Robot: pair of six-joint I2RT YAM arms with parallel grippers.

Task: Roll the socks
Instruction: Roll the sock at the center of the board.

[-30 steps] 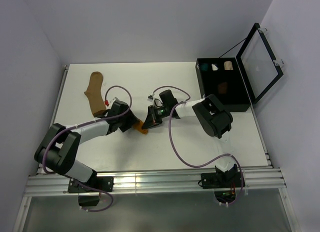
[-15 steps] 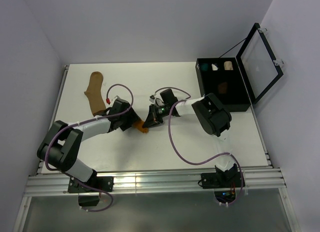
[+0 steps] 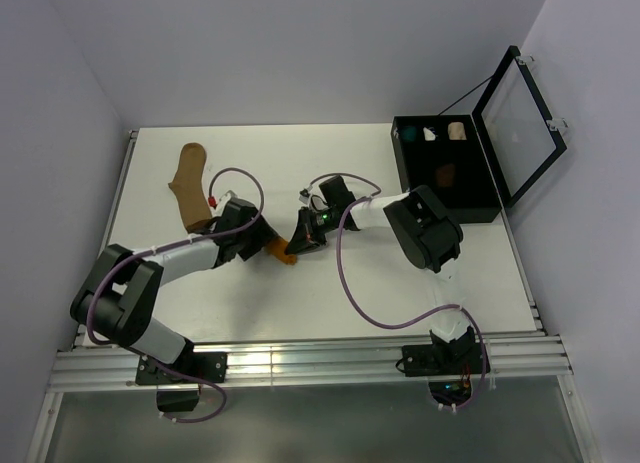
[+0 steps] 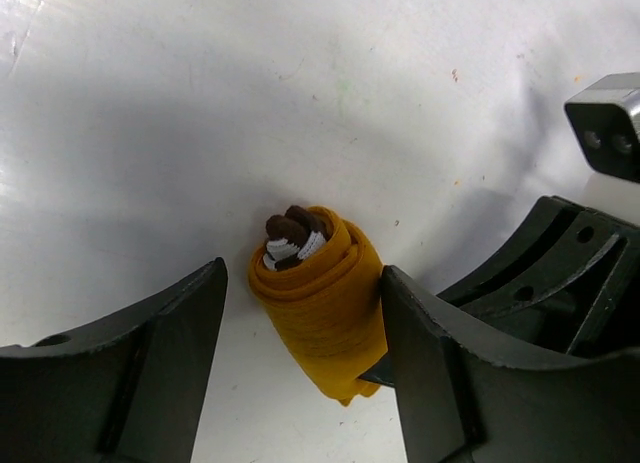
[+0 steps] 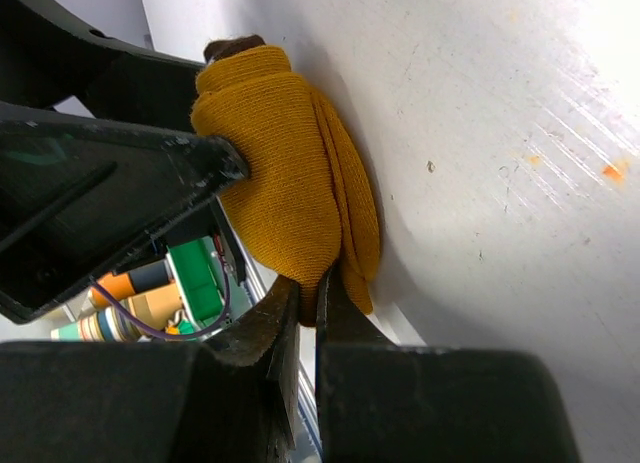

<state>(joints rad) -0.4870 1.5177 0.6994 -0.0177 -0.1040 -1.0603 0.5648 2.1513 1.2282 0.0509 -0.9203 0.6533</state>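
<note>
Left of the box point(image 3: 470, 205) (four bundles point(image 3: 429, 134) inside), right hand point(image 5: 308, 288) pinches mustard sock point(image 4: 325, 313); left hand point(image 4: 302, 278) gapes.

On the desk point(image 3: 400, 283) you have one tan sock point(image 4: 325, 308) and one mustard sock point(image 4: 290, 226), two in all. One black case point(image 3: 470, 215) holds one teal bundle point(image 3: 408, 135), one white bundle, one cream bundle point(image 3: 429, 134) and one dark brown bundle.

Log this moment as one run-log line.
left gripper: open, straddling mustard sock roll | right gripper: shut on roll's tail | tan sock: flat
</note>
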